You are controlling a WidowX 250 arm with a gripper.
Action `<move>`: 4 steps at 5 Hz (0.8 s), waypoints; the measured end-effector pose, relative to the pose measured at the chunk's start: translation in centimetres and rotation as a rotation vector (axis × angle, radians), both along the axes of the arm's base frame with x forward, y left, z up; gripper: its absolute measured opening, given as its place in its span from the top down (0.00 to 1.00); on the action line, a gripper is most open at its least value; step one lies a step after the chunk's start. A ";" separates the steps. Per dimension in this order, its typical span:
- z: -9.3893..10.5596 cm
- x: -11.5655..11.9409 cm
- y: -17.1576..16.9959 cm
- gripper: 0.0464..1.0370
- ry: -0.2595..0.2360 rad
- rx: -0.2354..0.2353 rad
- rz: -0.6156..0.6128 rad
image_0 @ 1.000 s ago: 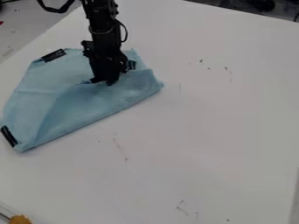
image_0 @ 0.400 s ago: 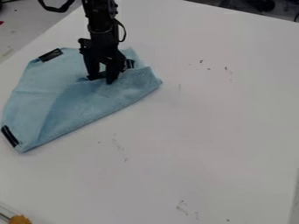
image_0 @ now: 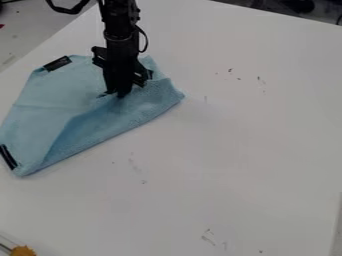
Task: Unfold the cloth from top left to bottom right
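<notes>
Right at the upper part of the light-blue cloth (image_0: 50,107), the black two-finger gripper (image_0: 119,95) has its fingers drawn together, seemingly pinching the free edge of the folded flap (image_0: 110,117). Long axis slanting from lower left to upper right, the cloth has its straight fold on its lower-right side, so the flap should swing across that fold, away from the claw's present spot. Soft, finely textured fabric bears black patches (image_0: 57,63) along its left side, against the smooth white tabletop (image_0: 234,150).
</notes>
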State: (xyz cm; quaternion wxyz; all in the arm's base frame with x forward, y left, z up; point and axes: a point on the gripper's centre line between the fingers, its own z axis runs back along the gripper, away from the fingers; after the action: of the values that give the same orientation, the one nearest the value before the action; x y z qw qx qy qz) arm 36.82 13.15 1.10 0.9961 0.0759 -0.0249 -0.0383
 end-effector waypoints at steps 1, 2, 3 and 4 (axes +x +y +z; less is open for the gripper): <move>1.1 -0.2 0.1 0.93 -0.015 0.013 0.005; 3.7 0.0 -0.9 0.96 -0.066 0.062 -0.008; 5.7 -1.2 -4.1 0.96 -0.131 0.057 0.018; 4.9 -3.3 -7.7 0.96 -0.132 -0.028 0.067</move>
State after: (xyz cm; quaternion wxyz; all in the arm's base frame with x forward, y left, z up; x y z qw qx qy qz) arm 33.50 5.46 5.96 0.9940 0.0650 -0.0884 0.0008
